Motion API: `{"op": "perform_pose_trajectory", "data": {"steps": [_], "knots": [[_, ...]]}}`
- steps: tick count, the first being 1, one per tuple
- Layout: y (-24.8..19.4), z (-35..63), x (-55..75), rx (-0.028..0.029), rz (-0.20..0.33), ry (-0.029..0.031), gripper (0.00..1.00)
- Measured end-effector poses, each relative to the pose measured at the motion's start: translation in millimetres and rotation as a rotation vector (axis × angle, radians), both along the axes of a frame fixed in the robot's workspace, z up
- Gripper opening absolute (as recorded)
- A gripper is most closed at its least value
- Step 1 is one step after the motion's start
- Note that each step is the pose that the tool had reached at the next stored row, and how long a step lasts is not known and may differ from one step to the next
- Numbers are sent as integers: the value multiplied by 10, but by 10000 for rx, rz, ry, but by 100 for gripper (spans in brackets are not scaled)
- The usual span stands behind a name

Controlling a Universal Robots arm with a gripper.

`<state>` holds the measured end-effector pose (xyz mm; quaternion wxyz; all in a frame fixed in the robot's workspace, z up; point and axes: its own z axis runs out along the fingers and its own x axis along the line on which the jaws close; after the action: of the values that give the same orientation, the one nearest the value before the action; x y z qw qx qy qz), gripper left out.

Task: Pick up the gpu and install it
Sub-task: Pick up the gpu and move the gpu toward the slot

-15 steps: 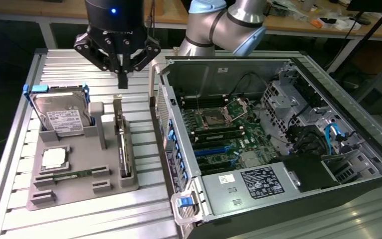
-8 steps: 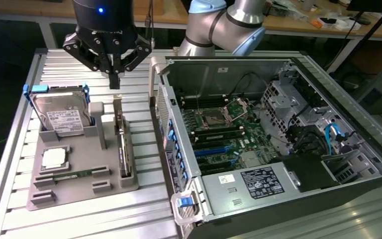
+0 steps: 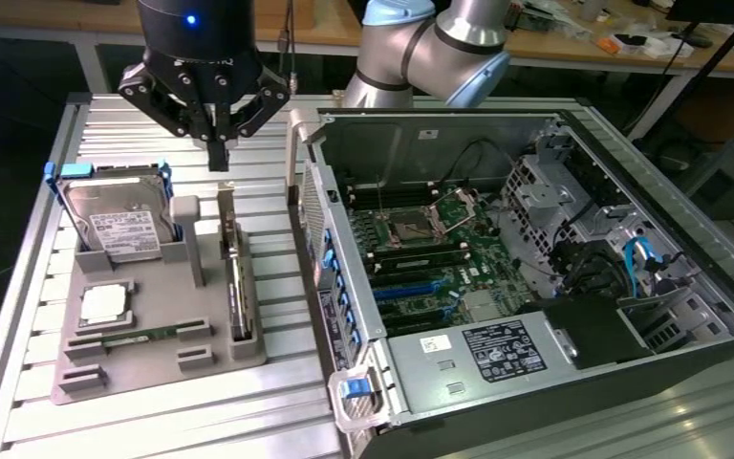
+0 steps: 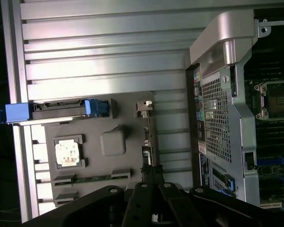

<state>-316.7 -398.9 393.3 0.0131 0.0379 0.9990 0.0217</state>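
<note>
The gpu (image 3: 233, 279) stands on its edge in a slot along the right side of the grey holder (image 3: 150, 368), its silver bracket end toward the back. In the wrist view the gpu (image 4: 145, 142) shows as a thin dark strip with the bracket at its far end. My gripper (image 3: 219, 158) hangs above the back end of the card, apart from it, fingers shut together with nothing between them. In the wrist view the gripper (image 4: 150, 172) lines up over the card's edge.
In the holder also sit a hard drive (image 3: 118, 225) with blue rails, a square chip (image 3: 103, 304) and a memory stick (image 3: 131, 335). The open computer case (image 3: 341, 287) lies to the exterior view's right, its motherboard (image 3: 424, 258) with blue slots exposed.
</note>
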Motion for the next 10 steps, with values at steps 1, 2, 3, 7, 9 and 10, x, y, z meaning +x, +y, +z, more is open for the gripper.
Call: {"op": "perform_pose_trajectory", "data": {"steps": [1,2,3,7,9,10], "knots": [[0,0,0,0,0,1,11],[0,0,0,0,0,0,11],[0,0,0,0,0,0,11],[0,0,0,0,0,0,23],[0,0,0,0,0,0,36],[0,0,0,0,0,1,36]]}}
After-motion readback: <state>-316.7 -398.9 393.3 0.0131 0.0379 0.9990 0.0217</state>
